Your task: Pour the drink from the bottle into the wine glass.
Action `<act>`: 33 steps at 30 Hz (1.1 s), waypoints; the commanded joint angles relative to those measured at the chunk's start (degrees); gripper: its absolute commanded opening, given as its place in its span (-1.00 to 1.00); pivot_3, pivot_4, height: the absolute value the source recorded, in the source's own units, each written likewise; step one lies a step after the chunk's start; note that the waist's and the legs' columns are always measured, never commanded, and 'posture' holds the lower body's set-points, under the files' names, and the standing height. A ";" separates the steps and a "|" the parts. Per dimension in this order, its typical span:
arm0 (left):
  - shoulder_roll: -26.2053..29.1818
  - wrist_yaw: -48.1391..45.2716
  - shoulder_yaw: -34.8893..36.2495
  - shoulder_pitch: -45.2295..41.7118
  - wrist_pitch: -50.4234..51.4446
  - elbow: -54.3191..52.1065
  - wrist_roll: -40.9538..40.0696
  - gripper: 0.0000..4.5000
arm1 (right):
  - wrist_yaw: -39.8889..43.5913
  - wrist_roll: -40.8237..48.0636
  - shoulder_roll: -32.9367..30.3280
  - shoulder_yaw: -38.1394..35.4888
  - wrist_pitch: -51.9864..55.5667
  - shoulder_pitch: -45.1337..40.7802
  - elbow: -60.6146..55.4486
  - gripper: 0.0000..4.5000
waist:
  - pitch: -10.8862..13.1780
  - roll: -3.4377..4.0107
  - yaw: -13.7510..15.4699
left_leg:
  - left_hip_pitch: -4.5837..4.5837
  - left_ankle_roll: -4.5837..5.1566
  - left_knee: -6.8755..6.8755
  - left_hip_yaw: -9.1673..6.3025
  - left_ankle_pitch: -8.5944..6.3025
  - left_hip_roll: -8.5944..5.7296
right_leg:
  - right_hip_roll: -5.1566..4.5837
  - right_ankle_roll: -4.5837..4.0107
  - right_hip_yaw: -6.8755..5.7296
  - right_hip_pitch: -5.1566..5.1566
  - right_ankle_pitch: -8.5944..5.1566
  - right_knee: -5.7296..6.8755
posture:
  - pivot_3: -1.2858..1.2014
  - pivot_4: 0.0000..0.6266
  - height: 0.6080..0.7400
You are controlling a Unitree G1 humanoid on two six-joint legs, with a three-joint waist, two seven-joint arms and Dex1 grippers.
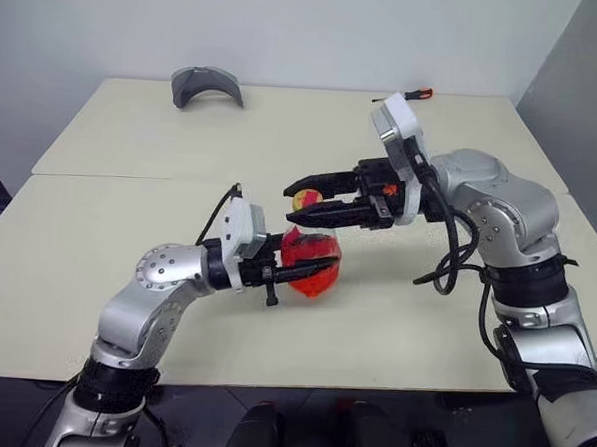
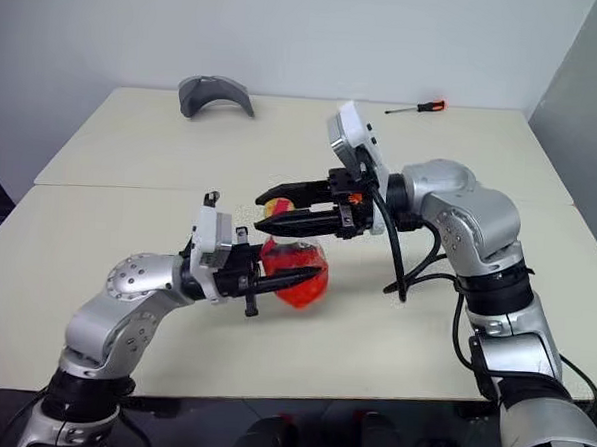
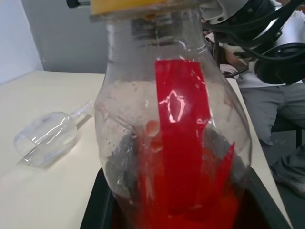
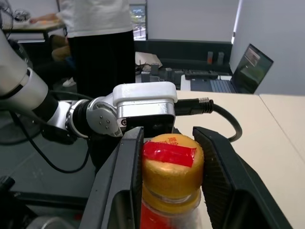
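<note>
Two cream tables (image 1: 94,303) pushed together before a pale wall, the bottle held up between both arms.

At ten o'clock on the far table lies a grey curved piece (image 1: 207,85). At centre the left gripper (image 1: 311,272) is clamped tight on the round body of the bottle (image 1: 311,261), with red drink (image 3: 190,200) low inside it. A clear wine glass (image 3: 47,136) lies on its side on the tabletop. The right gripper (image 1: 308,201) reaches in from three o'clock, its fingers (image 4: 121,186) narrowed on either side of the yellow cap (image 4: 172,164). At one o'clock lies a screwdriver (image 2: 417,108).
</note>
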 commanded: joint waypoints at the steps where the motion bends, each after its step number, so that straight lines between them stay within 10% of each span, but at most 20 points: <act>1: 1.69 -1.62 -1.07 2.60 0.69 -4.75 -1.95 -0.44 | 0.35 -3.44 -1.65 -4.74 -7.88 -3.74 2.49 -0.34 | 0.00 0.00 0.00 | 0.00 -0.01 0.00 0.00 0.00 0.00 | 0.00 0.00 0.00 0.01 0.00 -0.01 | 0.03 -0.52 1.00; 14: 1.13 0.60 -1.06 -0.81 -1.03 0.51 0.45 -0.45 | -14.66 6.49 -8.23 -16.52 13.84 6.05 -9.19 -0.34 | 0.00 -0.01 0.43 | -0.03 0.00 0.00 0.00 0.00 -0.01 | -0.02 0.00 0.00 0.04 0.00 -0.06 | 0.03 -0.52 1.00; 18: -0.68 2.16 -2.07 -2.81 -3.99 5.52 3.95 -0.45 | -23.93 2.72 -11.99 -19.42 15.38 29.51 -25.51 -0.34 | -0.06 -0.11 1.28 | -0.06 0.05 -0.03 -0.05 -0.03 0.02 | -0.02 0.00 -0.14 0.14 0.00 -0.18 | 0.03 -0.52 1.00; 25: -3.84 2.26 -4.02 -5.10 -6.81 9.72 6.31 -0.45 | -54.65 -16.82 -1.17 -20.53 10.12 48.84 -31.83 -0.34 | -0.04 -0.05 1.26 | 0.07 -0.01 -0.01 0.20 0.01 0.04 | 0.03 0.03 0.13 0.08 -0.01 0.04 | 0.03 -0.52 1.00; 33: -5.76 0.59 -5.44 -8.05 -8.01 13.11 7.07 -0.45 | -65.03 -24.69 8.12 -18.25 5.17 50.31 -26.61 -0.34 | -0.05 -0.02 1.12 | 0.09 -0.16 -0.05 0.18 0.09 0.04 | 0.07 0.02 0.12 0.08 -0.01 0.02 | 0.03 -0.52 1.00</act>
